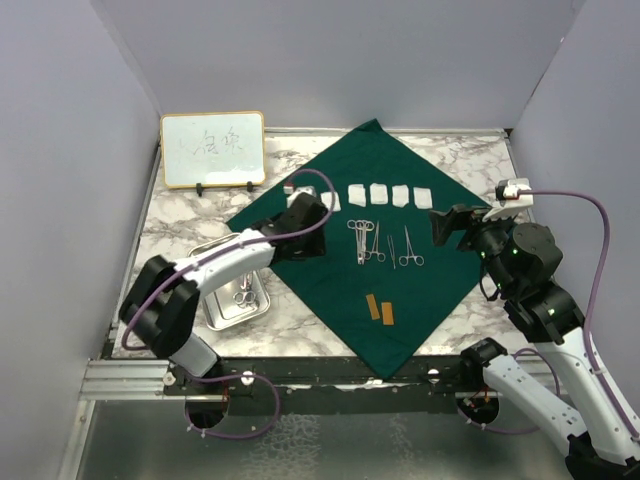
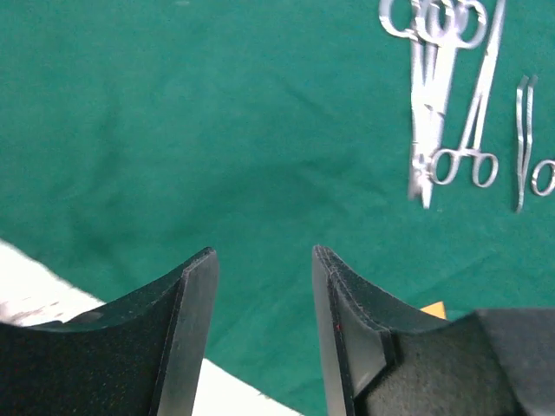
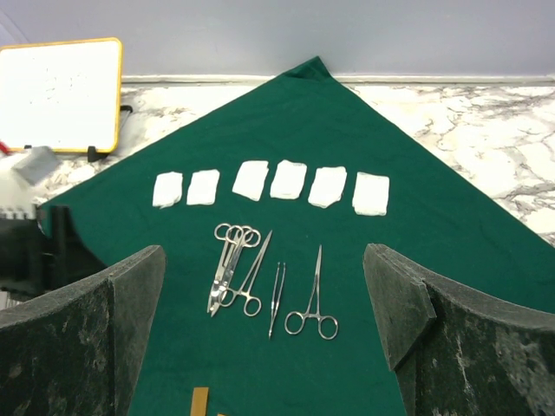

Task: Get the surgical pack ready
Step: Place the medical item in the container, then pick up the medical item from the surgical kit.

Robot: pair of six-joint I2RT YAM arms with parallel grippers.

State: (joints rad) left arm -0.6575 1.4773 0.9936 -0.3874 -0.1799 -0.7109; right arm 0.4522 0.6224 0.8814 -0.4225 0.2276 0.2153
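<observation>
Drape (image 1: 330,285), spread diamond-wise on the table (image 1: 185,225) under gauze (image 1: 390,195) and instruments (image 1: 380,243), looks soft and limp, best pinched at a corner; left gripper (image 2: 264,256) half parted, right gripper (image 3: 263,253) wide, both empty

Dark green drape (image 1: 420,290) spread diamond-wise on marble table (image 1: 470,160), row of white gauze squares (image 1: 379,194) beyond silver instruments (image 1: 362,240), steel tray (image 1: 225,310) beside its left edge, left gripper (image 1: 303,208) over the left corner, whiteboard (image 1: 213,149) behind.
</observation>
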